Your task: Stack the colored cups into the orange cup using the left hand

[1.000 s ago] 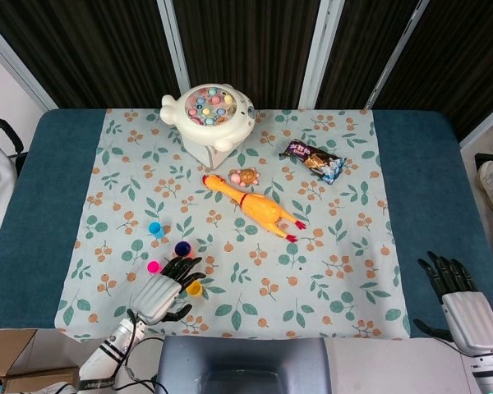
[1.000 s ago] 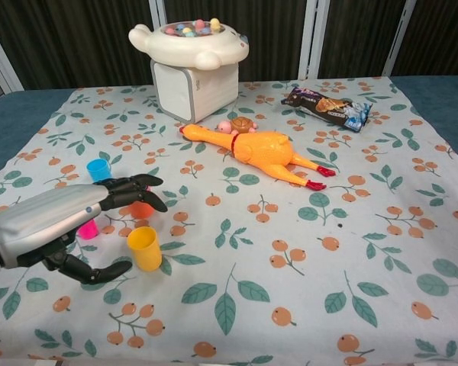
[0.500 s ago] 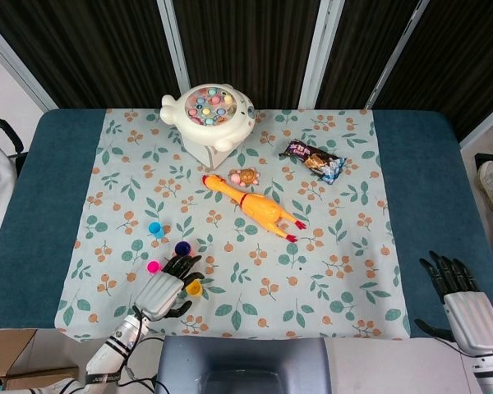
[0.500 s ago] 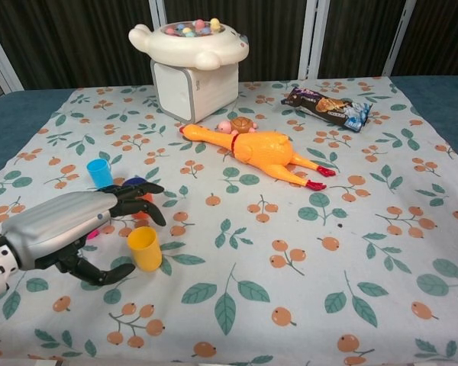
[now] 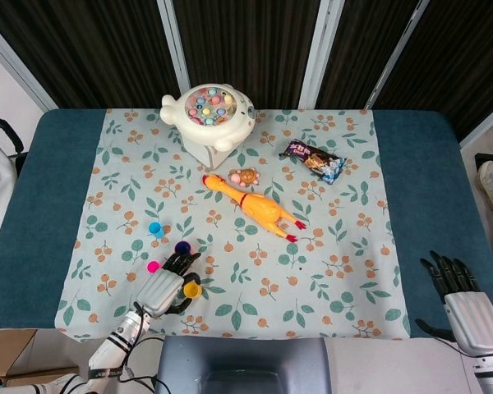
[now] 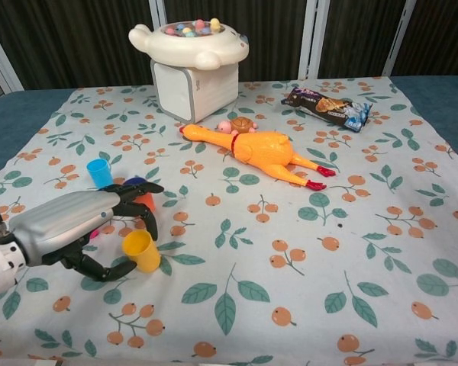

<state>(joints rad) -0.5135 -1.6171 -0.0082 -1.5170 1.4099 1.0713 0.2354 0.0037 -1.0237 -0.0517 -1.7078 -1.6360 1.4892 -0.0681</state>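
My left hand (image 6: 72, 229) wraps loosely around the small yellow plastic cup (image 6: 140, 251) at the front of the desk (image 5: 419, 164), which tilts, not lifted (I'd firm thumb and fingers before raising it). The chest view shows the orange cup (image 6: 143, 201) behind my fingers; the head view shows its dark blue inside.
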